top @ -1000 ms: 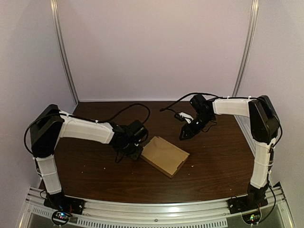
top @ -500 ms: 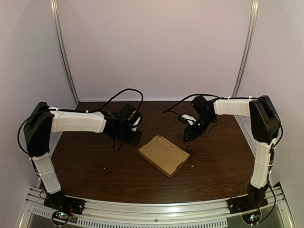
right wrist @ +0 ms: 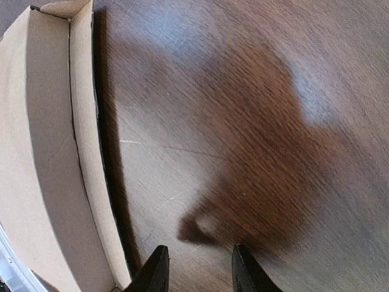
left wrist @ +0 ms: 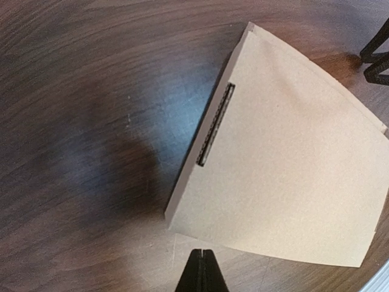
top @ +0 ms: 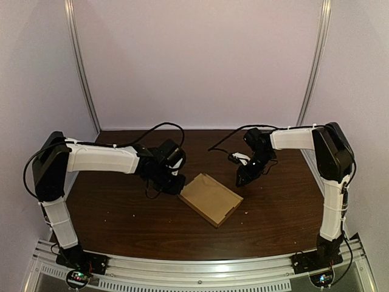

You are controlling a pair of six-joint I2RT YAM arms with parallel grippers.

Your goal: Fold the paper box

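Note:
A flat brown paper box (top: 210, 198) lies closed on the dark wood table (top: 121, 213), near the middle. In the left wrist view its lid (left wrist: 292, 164) fills the right half, with a narrow slot (left wrist: 216, 125) along one edge. My left gripper (top: 177, 186) is shut and empty, its tip (left wrist: 203, 271) just short of the box's near corner. My right gripper (top: 241, 180) is open with nothing between its fingers (right wrist: 157, 271). It hovers over bare table just off the box's side wall (right wrist: 85, 152).
Black cables (top: 164, 131) loop over the back of the table behind both arms. A metal rail (top: 194, 267) runs along the near edge. Purple walls close in the back and sides.
My left gripper swung away to the back left, then came back down to the box's left corner. The right gripper has drifted slightly lower toward the box's right side.

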